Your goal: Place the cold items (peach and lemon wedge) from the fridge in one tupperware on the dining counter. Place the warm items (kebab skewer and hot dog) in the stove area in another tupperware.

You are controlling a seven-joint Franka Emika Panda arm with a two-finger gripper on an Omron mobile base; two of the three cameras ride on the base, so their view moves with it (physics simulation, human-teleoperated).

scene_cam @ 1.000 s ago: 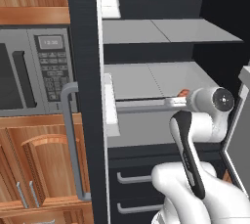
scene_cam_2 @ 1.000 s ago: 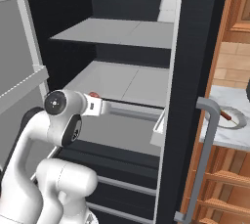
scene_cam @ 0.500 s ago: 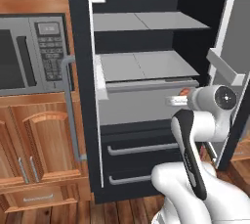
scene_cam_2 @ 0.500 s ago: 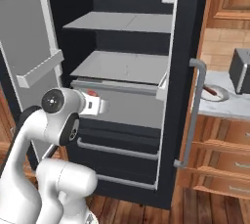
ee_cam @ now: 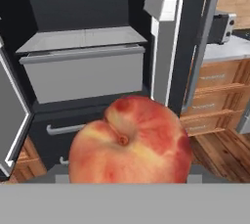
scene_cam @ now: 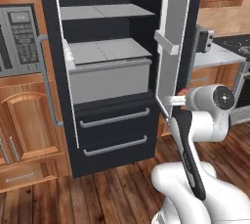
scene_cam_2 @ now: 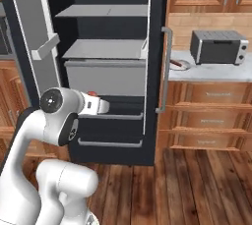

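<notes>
Base backed off & swung vs a sec ago: fridge (scene_cam: pixel 105 71) was close up, filling both base views; now whole front seen w/ both doors open, wood floor in view below. Camera shift, not the fridge moving.

Gripper (scene_cam_2: pixel 106 107) clamped on peach (ee_cam: pixel 129 142) — fruit sits big in hand view, jaws spread wide around it. Just a red sliver of it at wrist end in left base view (scene_cam: pixel 181 92).

Peach thus out of fridge, carried in front of lower drawers, well apart from shelves. Shelves look bare from here; lemon wedge not made out, maybe hidden or too small.

Meaning for task: first cold item picked, retreat from fridge under way. Next prob. drive to dining counter & drop into a tupperware — neither seen yet. Kitchen counter (scene_cam_2: pixel 211 70) at right w/ toaster oven (scene_cam_2: pixel 219 46) & small plate (scene_cam_2: pixel 178 64).

Fridge doors open, wide swing could clip them.
</notes>
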